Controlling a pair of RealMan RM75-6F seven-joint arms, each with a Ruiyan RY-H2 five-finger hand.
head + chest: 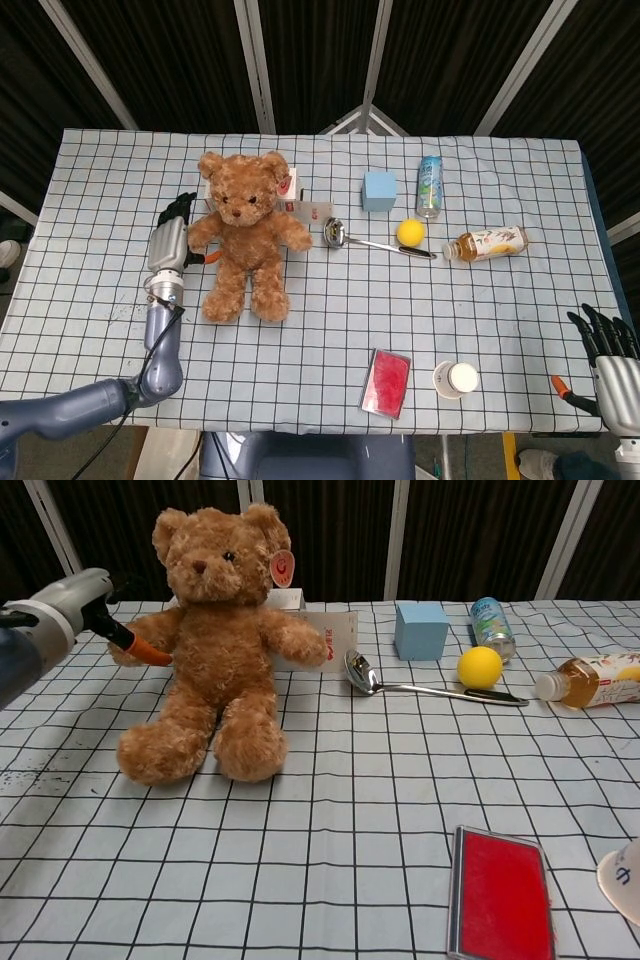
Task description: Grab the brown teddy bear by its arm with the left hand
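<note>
Checked cloth covering the table (330,340) from edge to edge. Brown teddy bear (247,232) sitting upright toward the left end, roughly midway between far and near edges, legs stretched toward the near edge, round red tag at one ear. Left hand (170,238) just beside the bear, toward the left edge, fingers wrapped round the bear's outstretched arm and gripping it; orange-tipped finger (140,645) pressed against the plush in the chest view. Right hand (606,348) off the near right corner, beyond the table's edge, dark fingers pointing up and spread, holding nothing.

White carton with red lettering (325,638) standing behind the bear, toward the far edge, partly hidden by it. Tea bottle (487,243) lying on its side toward the right end, cap pointing left. Red-topped flat box (386,382) close to the near edge, right of centre. Slim blue-green can (429,186) near the far edge, right of centre; upright or lying, hard to tell. Pale blue cube (379,190) just left of the can. Metal ladle (370,240) lying near the table's middle, bowl toward the bear, handle running to the right. White cup (456,379) just right of the red box, near the near edge. Yellow ball (410,232) touching or just beside the ladle's handle, between cube and bottle.
</note>
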